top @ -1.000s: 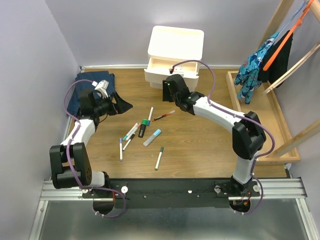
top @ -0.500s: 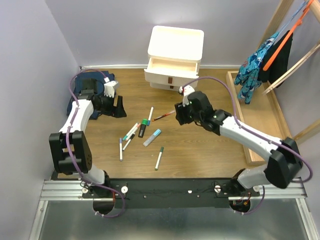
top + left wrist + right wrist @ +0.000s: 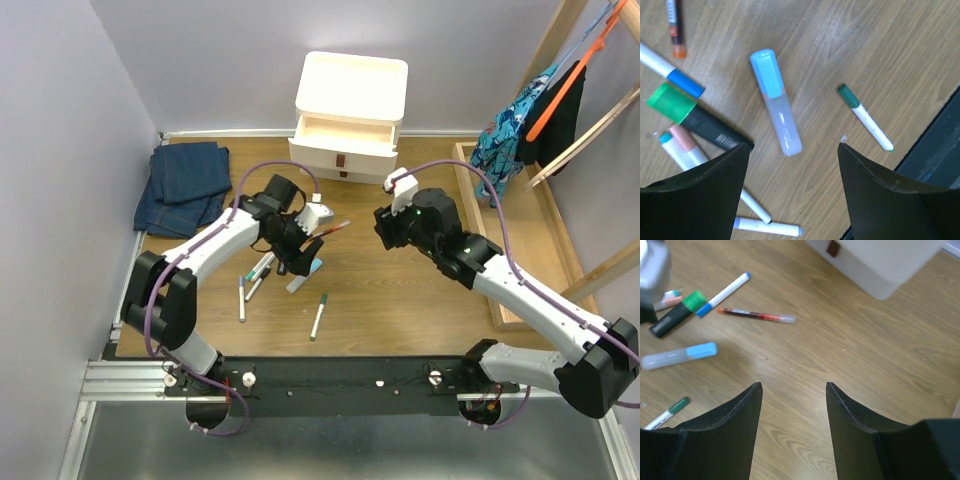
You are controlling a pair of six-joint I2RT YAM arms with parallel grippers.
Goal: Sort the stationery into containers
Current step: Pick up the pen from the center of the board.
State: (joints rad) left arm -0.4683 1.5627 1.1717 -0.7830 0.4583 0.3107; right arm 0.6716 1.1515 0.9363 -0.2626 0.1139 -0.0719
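Note:
Several pens and markers lie scattered on the wooden table. My left gripper [image 3: 298,255] [image 3: 794,146] hangs open just above them with nothing between its fingers. Below it lie a light blue highlighter [image 3: 776,102] [image 3: 308,274], a green-capped white pen [image 3: 865,117] [image 3: 319,314], a black marker with a green cap [image 3: 690,117] and a blue-capped pen [image 3: 670,70]. A red pen [image 3: 757,316] [image 3: 331,229] lies further back. My right gripper [image 3: 383,232] [image 3: 794,385] is open and empty over bare wood, right of the pens. The cream cabinet [image 3: 350,105] stands at the back, its top drawer [image 3: 345,130] pulled open.
Folded blue jeans [image 3: 183,185] lie at the back left. A shallow wooden tray [image 3: 520,240] and a wooden rack with hanging clothes [image 3: 510,140] fill the right side. Two white pens [image 3: 767,229] lie near my left fingers.
My left arm has swung from the jeans to above the pens, its jaws slightly narrower. My right arm has drawn back from the cabinet toward the table's middle right.

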